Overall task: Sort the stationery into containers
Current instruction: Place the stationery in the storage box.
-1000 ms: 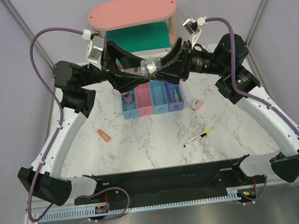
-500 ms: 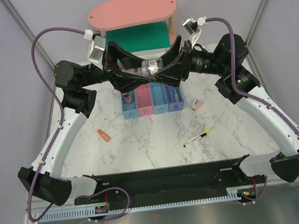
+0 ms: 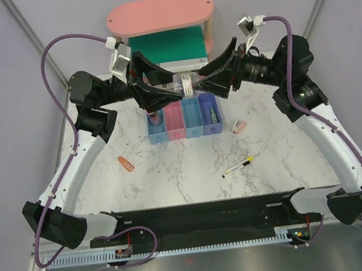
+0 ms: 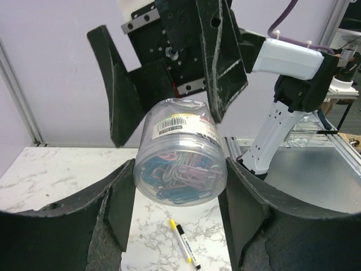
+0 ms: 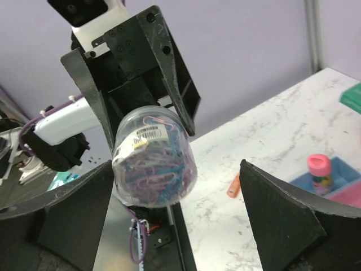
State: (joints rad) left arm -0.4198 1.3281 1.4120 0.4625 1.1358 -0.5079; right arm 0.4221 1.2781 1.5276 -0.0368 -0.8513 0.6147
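A clear round tub of coloured paper clips (image 3: 184,84) hangs in the air above the row of four bins (image 3: 194,126). My left gripper (image 3: 176,86) is shut on it; the left wrist view shows the tub (image 4: 179,155) pressed between both fingers. My right gripper (image 3: 198,83) is open, its jaws wide around the tub's other end (image 5: 153,155). A pink-red piece (image 3: 155,117) stands in the left blue bin and a green piece (image 3: 211,114) in the purple-blue bin. The two pens, one yellow and one black, orange piece (image 3: 126,163) and pale pink piece (image 3: 239,126) lie on the table.
The pink oval shelf (image 3: 159,14) stands at the back with the green book (image 3: 166,45) under it. The black base plate (image 3: 197,216) runs along the near edge. Purple cables loop from both wrists.
My right gripper has opened off the tub and its arm has drawn back to the right. The tub stays in my left gripper, shifted slightly right.
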